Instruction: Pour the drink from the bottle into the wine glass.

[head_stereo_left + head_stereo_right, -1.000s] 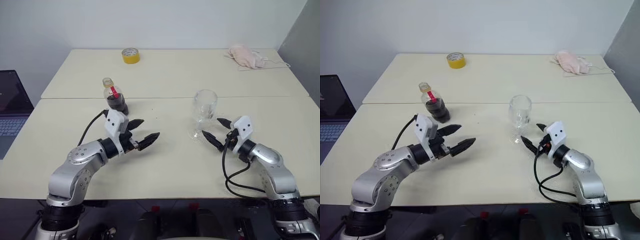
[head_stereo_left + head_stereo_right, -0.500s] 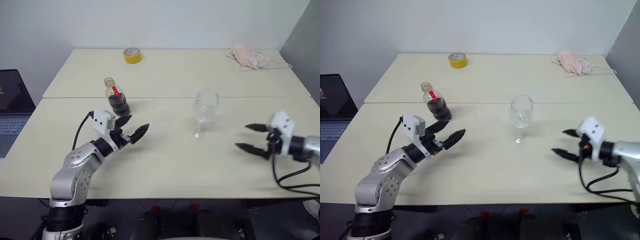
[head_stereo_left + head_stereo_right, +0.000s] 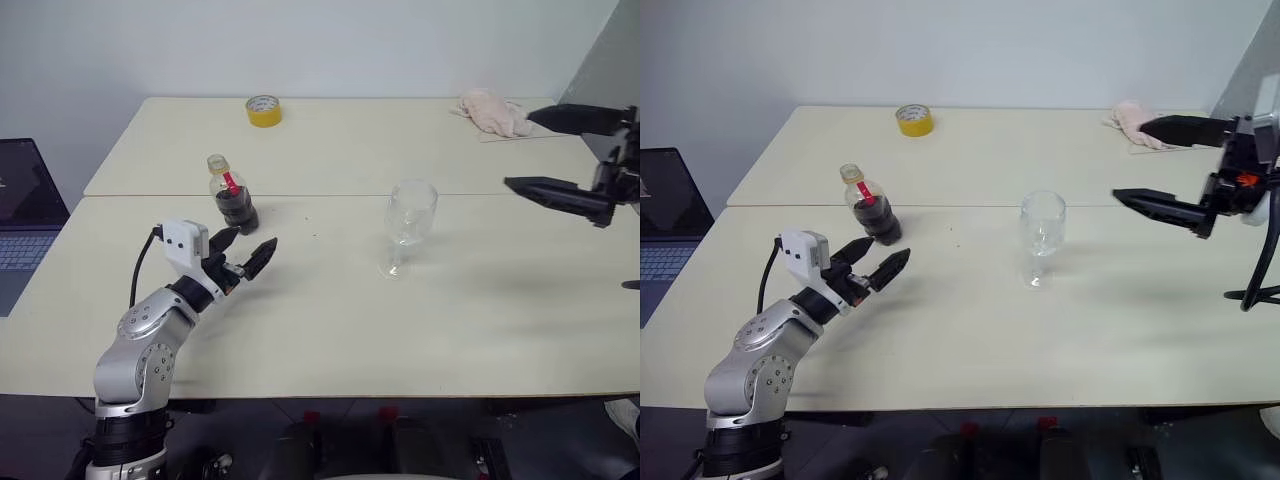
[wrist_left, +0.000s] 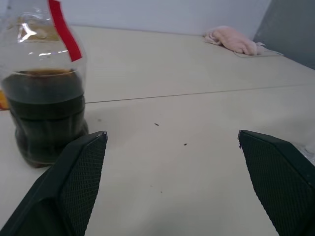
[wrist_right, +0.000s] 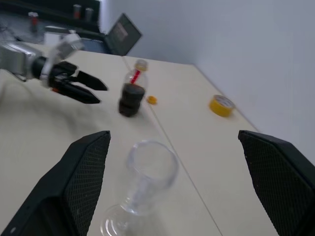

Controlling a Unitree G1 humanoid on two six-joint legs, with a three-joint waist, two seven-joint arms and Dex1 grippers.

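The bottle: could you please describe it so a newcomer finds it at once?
On the cream table, look just before the seam, ahead of the left claw. There stands a stubby clear plastic bottle of dark cola, red-striped, unlike the empty stemmed wine glass.

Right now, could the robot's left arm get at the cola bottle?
Probably yes: the left gripper is open just in front of the cola bottle, with bare table between them.
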